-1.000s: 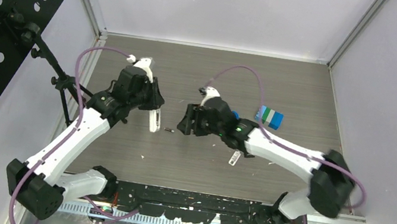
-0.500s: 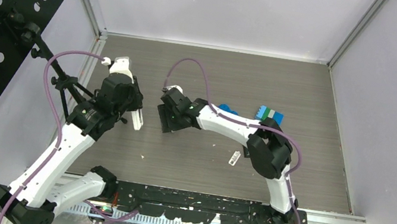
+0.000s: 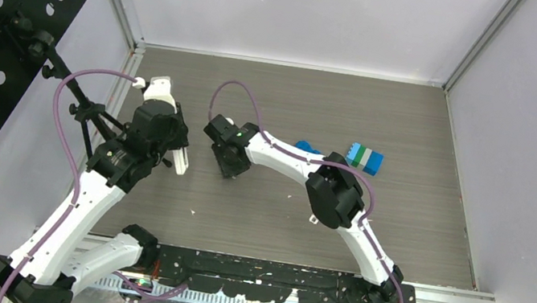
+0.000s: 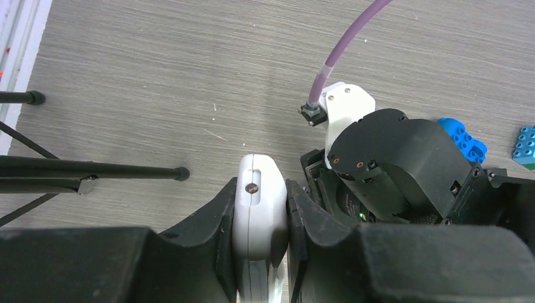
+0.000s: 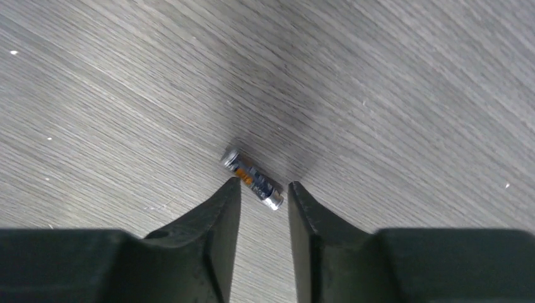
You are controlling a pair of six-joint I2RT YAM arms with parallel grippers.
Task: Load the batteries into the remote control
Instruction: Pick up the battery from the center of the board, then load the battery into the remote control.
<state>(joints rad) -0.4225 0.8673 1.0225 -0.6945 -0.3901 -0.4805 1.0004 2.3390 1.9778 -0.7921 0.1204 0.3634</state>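
The left gripper (image 4: 261,192) is clamped narrow on the remote control (image 4: 258,218), which stands on edge between the jaws with its rounded end projecting forward. This grip presumably fixes the body so that a cell can be brought to it. Just right of the remote control, the right gripper (image 5: 263,187) points down at the surface (image 5: 410,82) with its jaws partly apart. One battery (image 5: 251,177), dark with an orange band, lies diagonally at the fingertips, one end in the gap; no contact is evident. The step in hand appears to be the pick-up, and the skewed cell may pivot when the jaws close. Farther right of the remote control sits a blue brick (image 3: 305,147).
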